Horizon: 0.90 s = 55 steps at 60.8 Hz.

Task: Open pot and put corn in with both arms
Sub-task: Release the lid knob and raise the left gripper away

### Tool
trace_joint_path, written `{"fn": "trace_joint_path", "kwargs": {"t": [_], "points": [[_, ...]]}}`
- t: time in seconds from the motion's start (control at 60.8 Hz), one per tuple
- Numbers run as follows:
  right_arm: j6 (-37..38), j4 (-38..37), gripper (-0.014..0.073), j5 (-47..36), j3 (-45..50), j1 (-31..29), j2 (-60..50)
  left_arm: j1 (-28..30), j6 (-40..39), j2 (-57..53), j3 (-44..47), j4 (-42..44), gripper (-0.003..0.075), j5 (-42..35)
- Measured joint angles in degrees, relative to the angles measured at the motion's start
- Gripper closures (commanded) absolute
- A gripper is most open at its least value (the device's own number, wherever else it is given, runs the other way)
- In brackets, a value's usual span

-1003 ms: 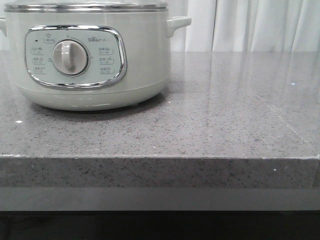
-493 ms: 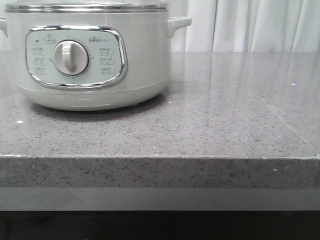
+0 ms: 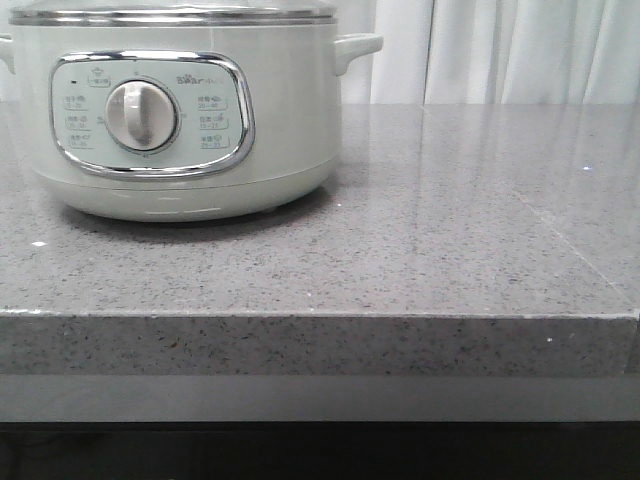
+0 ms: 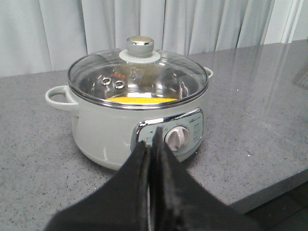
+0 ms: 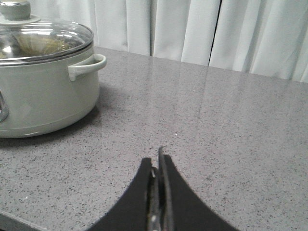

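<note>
The pale grey-green pot (image 3: 180, 120) stands at the far left of the grey counter, its glass lid (image 4: 138, 77) with a round knob (image 4: 139, 45) closed on it. Something yellow (image 4: 139, 99) shows through the glass; I cannot tell whether it is the corn. The pot also shows in the right wrist view (image 5: 43, 82). My left gripper (image 4: 150, 144) is shut and empty, held in front of the pot's control panel (image 4: 178, 134). My right gripper (image 5: 156, 161) is shut and empty over bare counter to the pot's right. Neither gripper shows in the front view.
The speckled grey counter (image 3: 450, 230) runs to a front edge (image 3: 320, 315). White curtains (image 3: 500, 50) hang behind it. The pot's side handle (image 5: 89, 65) sticks out toward the right arm.
</note>
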Motion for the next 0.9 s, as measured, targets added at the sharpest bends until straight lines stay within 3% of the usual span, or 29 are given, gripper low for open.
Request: {"fn": "trace_joint_path", "kwargs": {"t": [0.312, 0.477, 0.657, 0.904], "points": [[0.0, 0.0, 0.0661, 0.0, 0.0, 0.0, 0.0, 0.0, 0.0, 0.0, 2.13, 0.0, 0.0738, -1.67], [0.0, 0.0, 0.0661, 0.0, 0.0, 0.0, 0.0, 1.32, -4.1, -3.16, 6.45, 5.28, 0.0738, -5.92], [0.0, 0.0, 0.0661, 0.0, 0.0, 0.0, 0.0, 9.11, -7.97, -11.3, 14.76, 9.45, 0.0738, -7.7], [0.0, 0.0, 0.0661, 0.0, 0.0, 0.0, 0.0, 19.08, -8.4, -11.89, 25.02, 9.46, 0.0738, -16.11]]}}
